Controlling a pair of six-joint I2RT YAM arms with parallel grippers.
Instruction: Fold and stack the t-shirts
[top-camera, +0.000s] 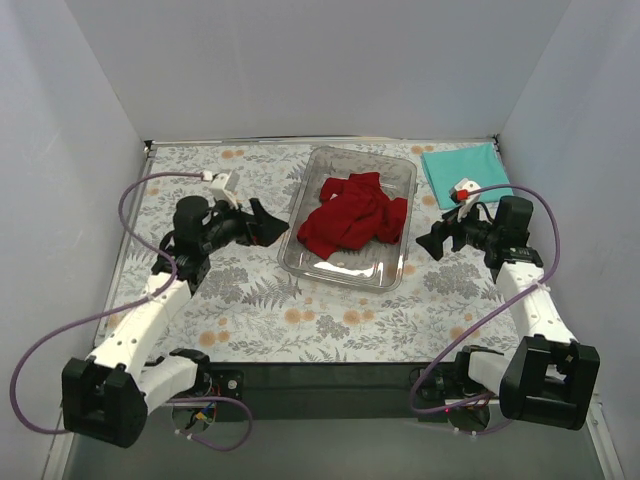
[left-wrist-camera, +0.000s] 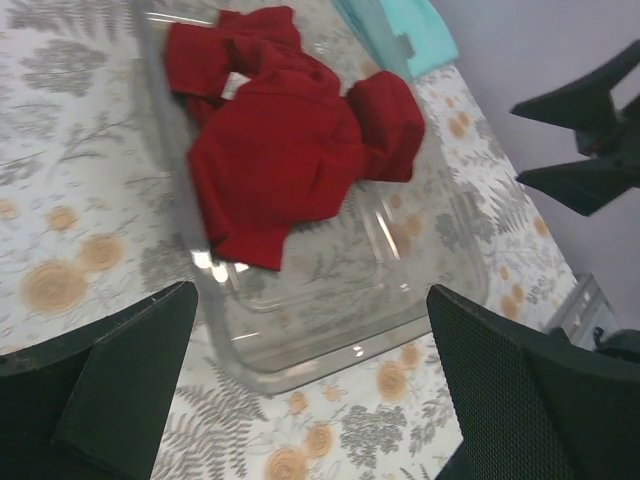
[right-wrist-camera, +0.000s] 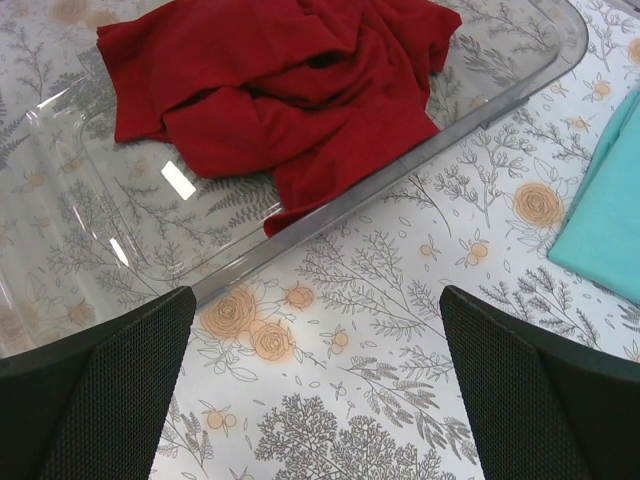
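Note:
A dark red t-shirt (top-camera: 353, 214) lies crumpled inside a clear plastic tray (top-camera: 325, 264) at the table's middle. It also shows in the left wrist view (left-wrist-camera: 290, 140) and the right wrist view (right-wrist-camera: 290, 80). A teal t-shirt (top-camera: 463, 170) lies folded flat at the far right corner, also in the left wrist view (left-wrist-camera: 405, 35) and the right wrist view (right-wrist-camera: 610, 215). My left gripper (top-camera: 272, 225) is open and empty just left of the tray. My right gripper (top-camera: 435, 241) is open and empty just right of the tray.
The table (top-camera: 250, 300) has a floral cloth. White walls close it in at the left, back and right. The tray (left-wrist-camera: 330, 330) is close before the left gripper; its edge (right-wrist-camera: 330, 215) is close before the right gripper.

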